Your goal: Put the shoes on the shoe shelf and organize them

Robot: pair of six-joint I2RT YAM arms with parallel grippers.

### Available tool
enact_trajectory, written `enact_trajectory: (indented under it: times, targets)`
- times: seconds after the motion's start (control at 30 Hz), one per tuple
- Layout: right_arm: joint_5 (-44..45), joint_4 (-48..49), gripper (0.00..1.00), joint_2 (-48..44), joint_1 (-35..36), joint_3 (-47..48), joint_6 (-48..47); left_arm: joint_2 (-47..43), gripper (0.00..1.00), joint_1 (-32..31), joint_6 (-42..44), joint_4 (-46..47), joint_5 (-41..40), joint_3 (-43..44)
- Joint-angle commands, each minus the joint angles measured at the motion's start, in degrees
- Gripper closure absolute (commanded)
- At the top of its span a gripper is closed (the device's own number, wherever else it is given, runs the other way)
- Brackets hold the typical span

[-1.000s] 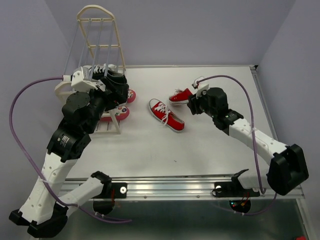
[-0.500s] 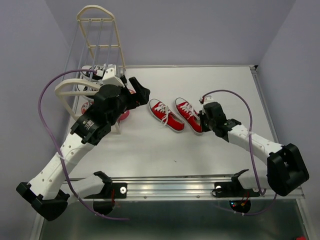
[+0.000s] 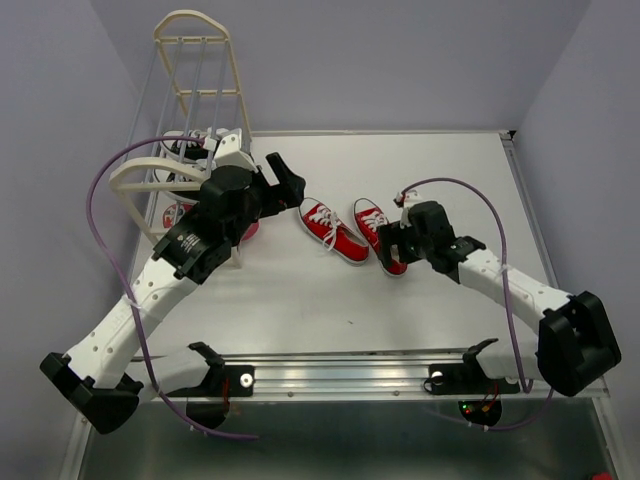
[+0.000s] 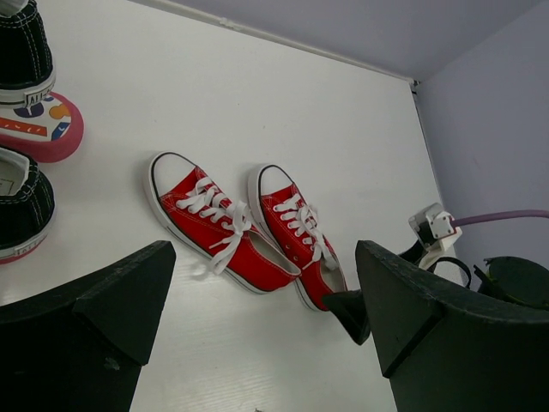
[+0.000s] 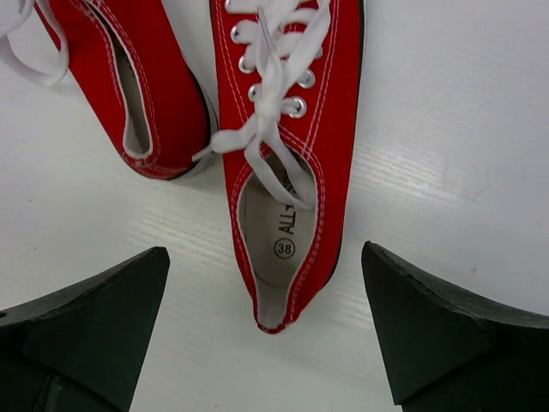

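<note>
Two red sneakers lie side by side mid-table, the left one (image 3: pixel 333 231) (image 4: pixel 219 226) and the right one (image 3: pixel 377 232) (image 5: pixel 285 129). My right gripper (image 3: pixel 389 250) (image 5: pixel 264 257) is open, with the right sneaker's heel between its fingers, not touching. My left gripper (image 3: pixel 285 182) (image 4: pixel 263 257) is open and empty, just left of the red pair. The cream shoe shelf (image 3: pixel 195 60) stands at the back left. Black sneakers (image 3: pixel 186 146) (image 4: pixel 21 43) and a pink flip-flop (image 3: pixel 247 229) (image 4: pixel 43 129) sit at the shelf, partly hidden by my left arm.
The table's back edge meets the wall behind the sneakers. My right gripper's finger (image 4: pixel 353 311) shows in the left wrist view beside the right sneaker's heel. A metal rail (image 3: pixel 340 378) runs along the near edge.
My right gripper carried the second red sneaker down beside the first, let go and opened. My left arm swung away from the shelf towards the red pair.
</note>
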Motion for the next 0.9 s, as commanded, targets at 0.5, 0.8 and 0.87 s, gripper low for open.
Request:
enact_trajectory:
  times: [0.5,0.8,0.87]
  targets:
    - [3.32,1.86,0.86,15.51,0.18,5.43,-3.17,3.76,0.01,-0.76,2.03,3.37,-0.27,2.26]
    - [0.94,11.97,0.99,0.14,0.18,1.04,-2.04,10.08,0.01,-3.39,2.29,6.1,3.78,4.89]
    - [1.2,13.81,0.99,-2.5,0.18,0.42,-1.77,11.31,0.01,-4.27,2.47,6.71,4.21,5.68]
